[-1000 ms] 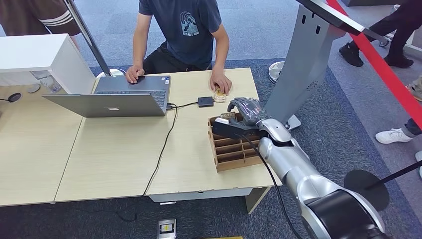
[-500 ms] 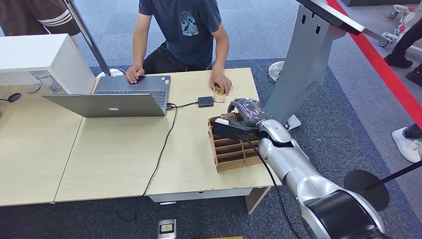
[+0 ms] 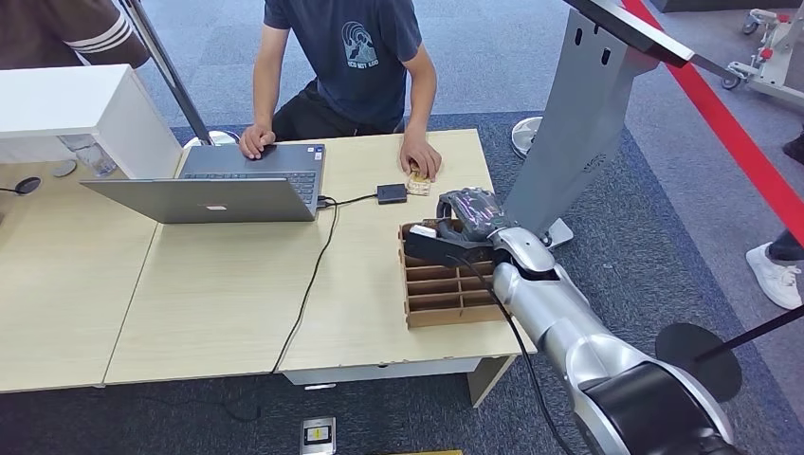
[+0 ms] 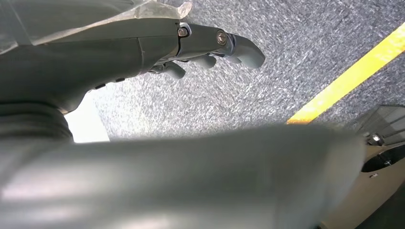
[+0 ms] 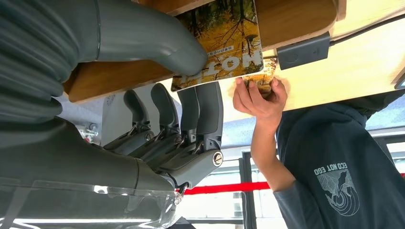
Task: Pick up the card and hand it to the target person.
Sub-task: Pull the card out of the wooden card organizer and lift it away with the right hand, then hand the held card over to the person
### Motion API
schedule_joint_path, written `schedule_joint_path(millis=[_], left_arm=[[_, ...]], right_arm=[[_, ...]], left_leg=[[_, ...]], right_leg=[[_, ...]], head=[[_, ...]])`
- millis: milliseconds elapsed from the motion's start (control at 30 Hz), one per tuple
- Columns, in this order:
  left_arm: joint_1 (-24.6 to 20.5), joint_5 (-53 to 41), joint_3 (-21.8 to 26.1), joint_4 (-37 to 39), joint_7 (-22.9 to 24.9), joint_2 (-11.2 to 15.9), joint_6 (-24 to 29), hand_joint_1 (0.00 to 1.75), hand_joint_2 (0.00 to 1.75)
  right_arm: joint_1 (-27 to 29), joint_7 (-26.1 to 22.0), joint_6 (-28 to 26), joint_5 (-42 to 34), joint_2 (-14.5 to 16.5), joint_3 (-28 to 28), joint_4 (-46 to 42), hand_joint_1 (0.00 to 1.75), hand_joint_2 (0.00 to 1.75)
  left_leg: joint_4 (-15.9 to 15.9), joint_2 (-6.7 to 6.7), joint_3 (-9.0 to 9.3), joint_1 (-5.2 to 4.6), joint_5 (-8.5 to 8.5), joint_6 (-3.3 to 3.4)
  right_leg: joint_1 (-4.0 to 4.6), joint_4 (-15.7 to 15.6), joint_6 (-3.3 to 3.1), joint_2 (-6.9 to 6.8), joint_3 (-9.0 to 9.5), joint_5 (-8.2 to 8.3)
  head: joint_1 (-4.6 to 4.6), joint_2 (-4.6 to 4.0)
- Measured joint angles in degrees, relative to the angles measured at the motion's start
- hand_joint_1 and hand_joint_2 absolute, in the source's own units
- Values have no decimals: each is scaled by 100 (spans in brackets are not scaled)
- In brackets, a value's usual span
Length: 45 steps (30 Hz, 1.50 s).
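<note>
Head view: a pale desk (image 3: pixel 218 303) with a laptop (image 3: pixel 213 194); a seated person (image 3: pixel 346 57) rests a hand (image 3: pixel 420 156) beyond a wooden slotted rack (image 3: pixel 450 289). At the rack's far end, the right hand (image 3: pixel 469 216) pinches the card (image 5: pixel 222 40), thumb against fingers (image 5: pixel 200 107). The pick-up step seems underway; next, lift it free and reach toward the person. The left hand (image 4: pixel 205 47) hangs empty, fingers loosely curled.

Glossy card (image 5: pixel 224 40) (wooden organizer (image 3: pixel 446 284))

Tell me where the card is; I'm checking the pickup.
The card is pinched by the right hand at the far end of the wooden organizer, on the table's right side near the seated person's hand.
</note>
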Motion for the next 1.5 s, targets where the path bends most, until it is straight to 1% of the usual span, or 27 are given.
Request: schedule_joint_path(millis=[433, 633, 833, 1133, 1300, 1500], left_arm=[[-8, -25, 0, 0, -36, -3, 22, 0, 175], [-14, -36, 0, 0, 1, -4, -30, 0, 175], [-62, -43, -2, 0, 11, -5, -73, 0, 175], [-91, -5, -1, 0, 18, -8, -79, 0, 175], [-90, 6, 0, 0, 16, -9, -79, 0, 175], [-92, 6, 0, 0, 16, -13, -68, 0, 175]], right_arm=[[2, -68, 15, -119, -9, -1, 0, 138, 175], [-44, -363, 287, -469, -2, -42, -8, 138, 175], [-296, -639, 618, -833, 16, -159, -14, 138, 175], [-813, -916, 850, -1085, 133, -232, -141, 138, 175], [-1003, -1028, 863, -1144, 248, -228, -198, 138, 175], [-1134, -1107, 735, -1047, 419, -208, -198, 138, 175]], left_leg=[[0, 0, 0, 0, 0, 0], [0, 0, 0, 0, 0, 0], [0, -1, -1, 0, 1, 0], [0, -1, -2, 0, 1, 0], [0, -1, -2, 1, 1, 0], [0, 0, -2, 0, 1, 0]], right_leg=[[0, 0, 0, 0, -1, 0], [0, 0, 0, 0, 0, 0], [0, 1, -1, 0, 1, 1], [0, 2, -2, 0, -1, 2], [0, 2, -3, 0, -1, 2], [0, 2, -3, 0, 0, 2]], head=[[0, 0], [0, 0], [0, 0], [-1, 0], [1, 0], [1, 0]])
